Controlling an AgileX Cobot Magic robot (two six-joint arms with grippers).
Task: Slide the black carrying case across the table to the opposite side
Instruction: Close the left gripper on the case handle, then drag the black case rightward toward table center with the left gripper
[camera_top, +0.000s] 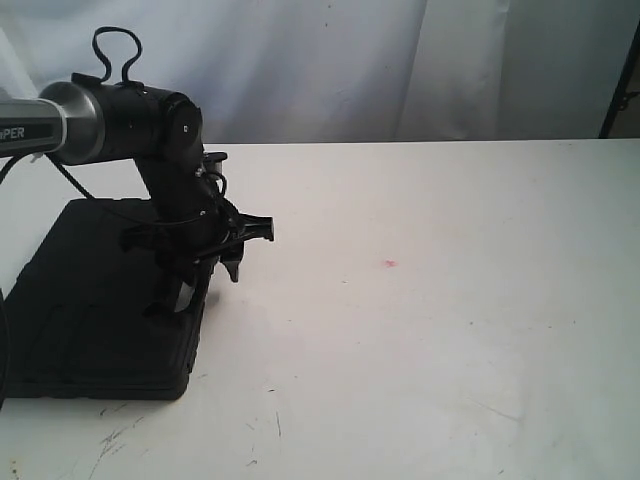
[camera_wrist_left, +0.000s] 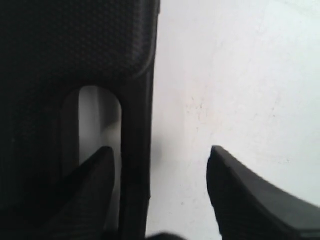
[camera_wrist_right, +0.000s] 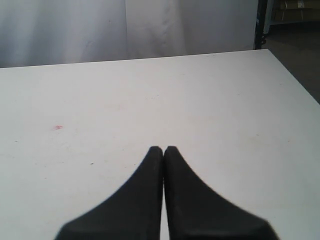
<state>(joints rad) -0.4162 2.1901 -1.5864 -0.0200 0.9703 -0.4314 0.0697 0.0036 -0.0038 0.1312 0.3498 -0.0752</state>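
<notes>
Between the spread jaws of the left gripper (camera_wrist_left: 161, 150) sits the handle bar of the case (camera_top: 90, 290), one finger in its slot. Stiff and flat, it should slide readily over the table (camera_top: 450, 350) if hooked there. The right gripper (camera_wrist_right: 163, 148) is pinched together, empty.

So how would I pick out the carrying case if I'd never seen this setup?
Find the big white table; at its left end in the exterior view, under the left arm's gripper, lies the case. Against the white top it stands out as a flat matte black slab with rounded corners and a slot handle along one edge.
</notes>
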